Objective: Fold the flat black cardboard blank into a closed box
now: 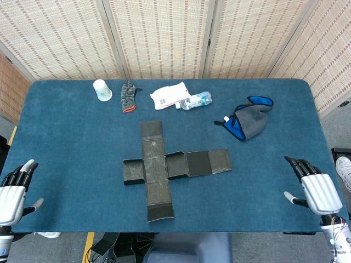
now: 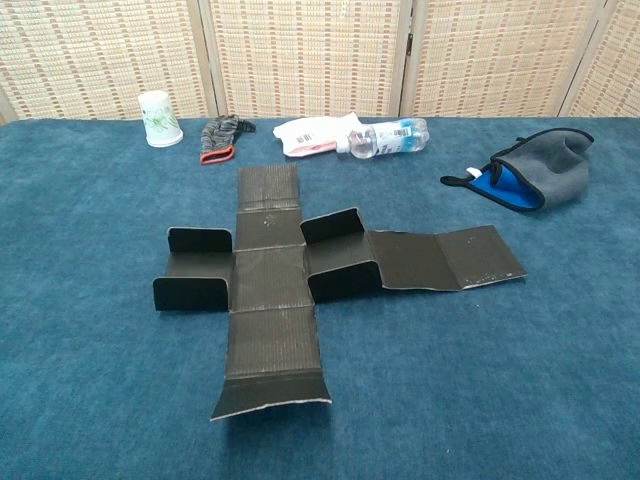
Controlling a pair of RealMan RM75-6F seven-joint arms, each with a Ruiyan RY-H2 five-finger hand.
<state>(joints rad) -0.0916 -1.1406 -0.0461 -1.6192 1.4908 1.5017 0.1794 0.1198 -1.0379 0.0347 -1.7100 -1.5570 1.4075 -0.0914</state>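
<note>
The black cardboard blank lies cross-shaped in the middle of the blue table, also seen in the chest view as the blank. Its left flaps and two flaps right of centre stand partly raised; the long right arm and the near and far arms lie mostly flat. My left hand hovers at the table's near left corner, fingers apart, holding nothing. My right hand hovers at the near right edge, fingers likewise spread and empty. Both hands are far from the blank. Neither hand shows in the chest view.
Along the far edge stand a paper cup, a grey glove, a white packet and a plastic bottle. A grey and blue pouch lies at the right rear. A woven screen backs the table.
</note>
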